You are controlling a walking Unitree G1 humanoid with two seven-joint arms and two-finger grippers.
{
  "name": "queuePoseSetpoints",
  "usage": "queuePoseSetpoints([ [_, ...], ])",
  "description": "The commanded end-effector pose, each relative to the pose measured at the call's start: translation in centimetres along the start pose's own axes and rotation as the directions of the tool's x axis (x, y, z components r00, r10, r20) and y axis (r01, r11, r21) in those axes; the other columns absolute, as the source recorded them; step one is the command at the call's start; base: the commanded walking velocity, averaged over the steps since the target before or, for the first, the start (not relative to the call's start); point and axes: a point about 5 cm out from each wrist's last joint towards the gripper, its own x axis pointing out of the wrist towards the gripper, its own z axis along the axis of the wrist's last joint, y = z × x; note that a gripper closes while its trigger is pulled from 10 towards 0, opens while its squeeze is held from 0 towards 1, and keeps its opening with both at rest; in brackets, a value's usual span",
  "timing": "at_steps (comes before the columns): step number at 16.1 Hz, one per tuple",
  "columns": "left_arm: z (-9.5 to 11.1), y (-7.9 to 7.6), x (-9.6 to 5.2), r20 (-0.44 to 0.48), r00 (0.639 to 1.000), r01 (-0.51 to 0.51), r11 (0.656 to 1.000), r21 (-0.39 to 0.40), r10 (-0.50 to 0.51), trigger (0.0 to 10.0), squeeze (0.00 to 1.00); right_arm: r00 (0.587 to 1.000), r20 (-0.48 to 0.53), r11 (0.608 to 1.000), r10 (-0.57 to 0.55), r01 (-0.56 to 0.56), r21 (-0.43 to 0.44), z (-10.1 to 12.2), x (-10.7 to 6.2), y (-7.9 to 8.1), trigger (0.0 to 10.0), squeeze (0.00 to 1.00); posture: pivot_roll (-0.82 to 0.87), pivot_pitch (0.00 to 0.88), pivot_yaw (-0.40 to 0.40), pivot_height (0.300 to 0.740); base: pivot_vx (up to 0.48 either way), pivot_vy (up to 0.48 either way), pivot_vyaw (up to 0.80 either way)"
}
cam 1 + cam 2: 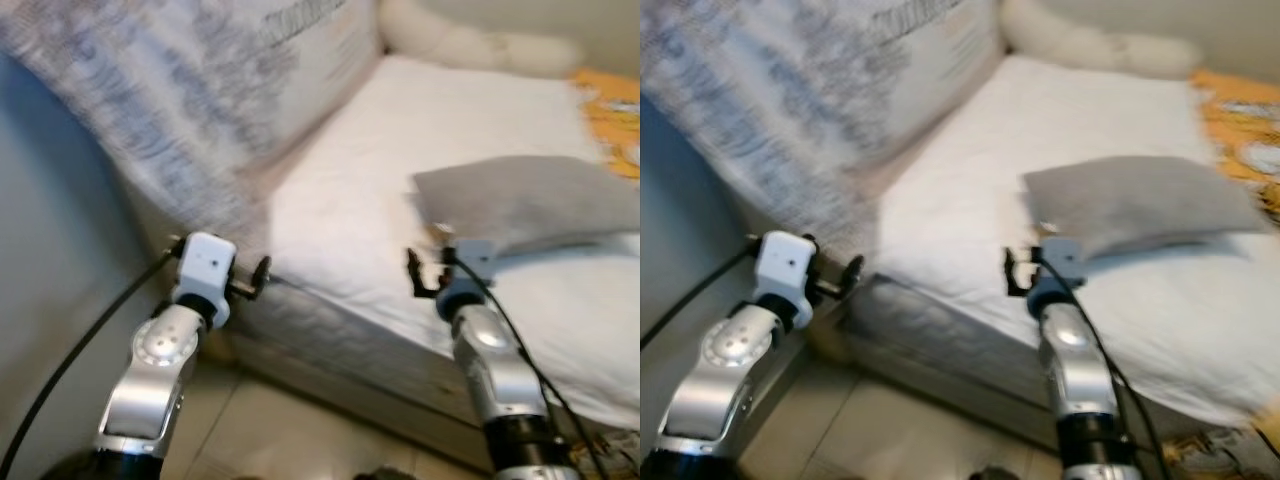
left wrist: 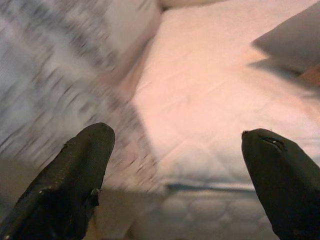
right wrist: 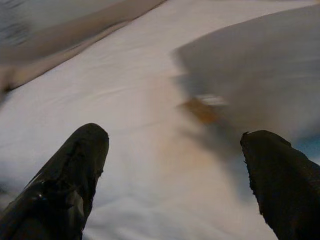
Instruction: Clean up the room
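We hold both grippers, left (image 2: 177,165) and right (image 3: 172,170), fingers apart, at the bed (image 1: 400,200) edge; grey pillow (image 1: 530,200) at 2 o'clock.

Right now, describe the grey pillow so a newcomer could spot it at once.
Start at the white mattress. The grey pillow lies flat on its near right part, just past the right gripper. It is the one plain grey slab; the patterned cushion leans on the left, and an orange cloth lies beyond.
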Motion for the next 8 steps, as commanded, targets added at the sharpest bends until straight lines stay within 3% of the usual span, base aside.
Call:
queuePoseSetpoints([
  [1, 0.22, 0.30, -0.06, 0.011, 1.000, -0.004, 1.000, 0.002, 0.004, 10.0, 0.00, 1.000, 0.028, 1.000, 0.003, -0.003, 0.005, 0.56, 0.07, 0.39, 10.0, 1.00, 0.09, 0.000, 0.002, 0.740, 0.000, 0.000, -0.80],
  [3, 0.26, 0.27, -0.08, 0.017, 1.000, 0.000, 1.000, -0.010, 0.000, 10.0, 0.00, 0.999, 0.035, 1.000, -0.015, 0.015, 0.000, 0.67, 0.08, 0.19, 10.0, 1.00, 0.09, 0.000, 0.002, 0.740, 0.000, 0.000, -0.80],
  [7, 0.51, 1.03, 0.18, 0.030, 0.998, -0.056, 0.998, -0.041, 0.057, 10.0, 0.00, 0.998, 0.046, 0.999, -0.039, 0.039, -0.013, 1.04, 0.34, -0.24, 10.0, 1.00, 0.09, 0.000, -0.002, 0.740, 0.295, 0.000, -0.73],
  [8, 0.60, 1.23, 0.25, 0.034, 0.997, -0.065, 0.997, -0.046, 0.066, 10.0, 0.00, 0.998, 0.055, 0.999, -0.037, 0.038, -0.016, 1.23, 0.41, -0.24, 10.0, 0.44, 0.08, 0.000, -0.002, 0.740, 0.322, 0.000, 0.00],
])
